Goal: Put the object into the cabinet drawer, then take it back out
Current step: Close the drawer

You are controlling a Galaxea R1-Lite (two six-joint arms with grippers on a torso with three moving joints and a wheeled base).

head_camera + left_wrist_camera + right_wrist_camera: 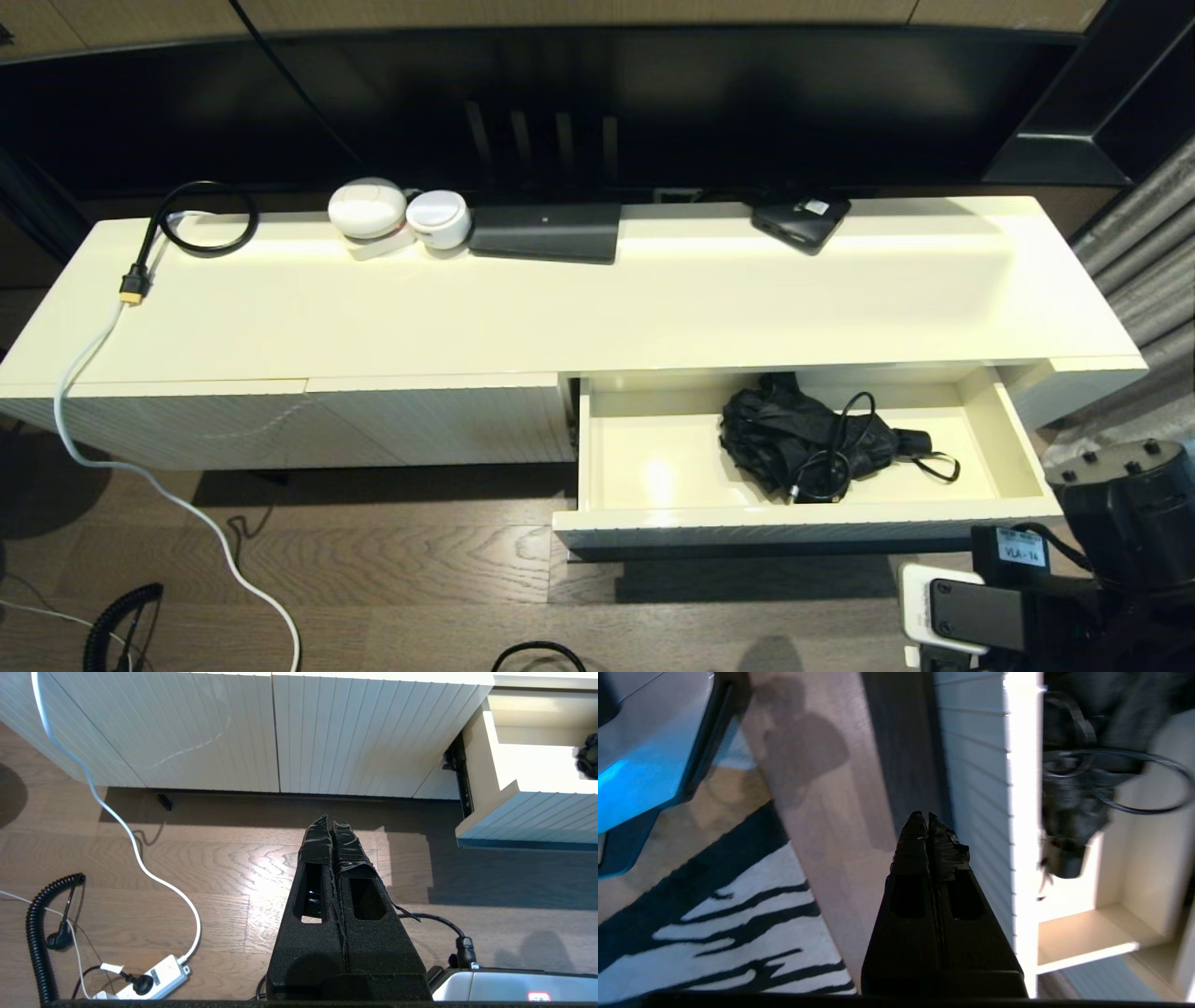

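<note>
Wood floor [224,868] runs before a long cream cabinet [597,299]. Right tool [928,820], fingers pressed together and empty, hangs over the floor just outside the drawer [1018,448] front. Left tool [332,826], likewise closed on nothing, hovers low over the floor, facing the ribbed panels [233,732]. Pulled out, the drawer holds a black bundle [803,439] with a looped cord [854,420], lying right of centre inside.

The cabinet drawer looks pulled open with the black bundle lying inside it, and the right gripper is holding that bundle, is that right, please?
Not quite. The cabinet drawer is open with the black bundle inside, but the right gripper holds nothing: the right wrist view shows its jaws shut and empty, outside the drawer front.
</note>
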